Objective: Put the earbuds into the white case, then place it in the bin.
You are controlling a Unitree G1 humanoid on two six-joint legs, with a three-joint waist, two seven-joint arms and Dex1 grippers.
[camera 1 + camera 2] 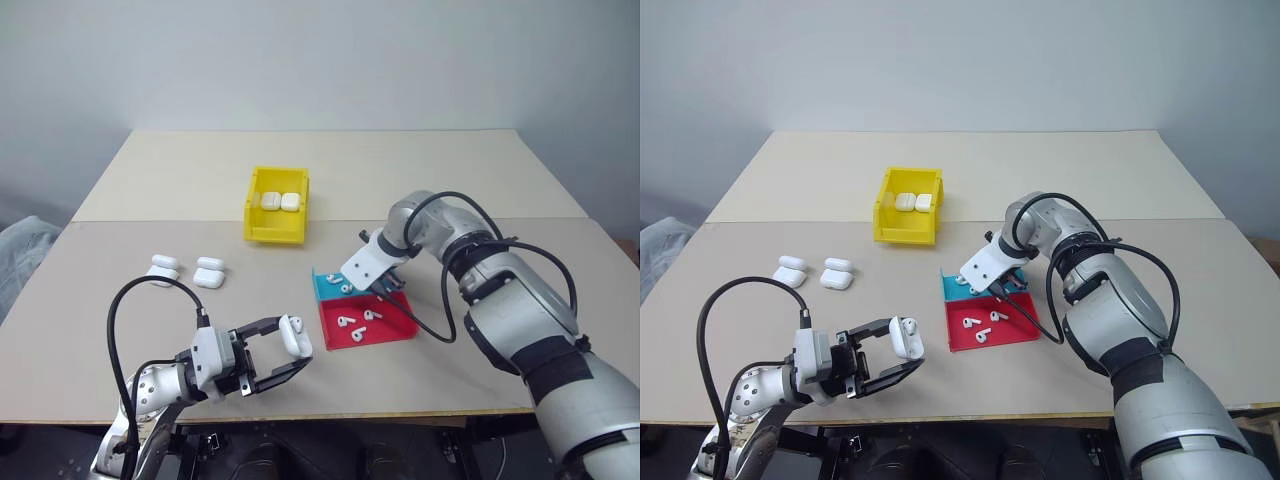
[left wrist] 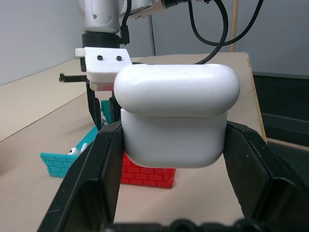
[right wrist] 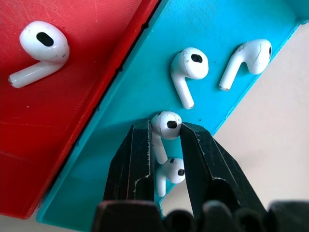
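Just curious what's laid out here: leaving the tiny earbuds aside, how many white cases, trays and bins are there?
White cases: 5
Trays: 2
Yellow bin: 1
Total: 8

Shut white case [image 2: 176,116], earbuds [image 3: 190,72] in trays

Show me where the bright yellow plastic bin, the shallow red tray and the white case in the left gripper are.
Bright yellow plastic bin [image 1: 272,232]: left eye view, front wall.
Shallow red tray [image 1: 392,328]: left eye view, bare floor.
White case [image 2: 175,140]: left wrist view, body.
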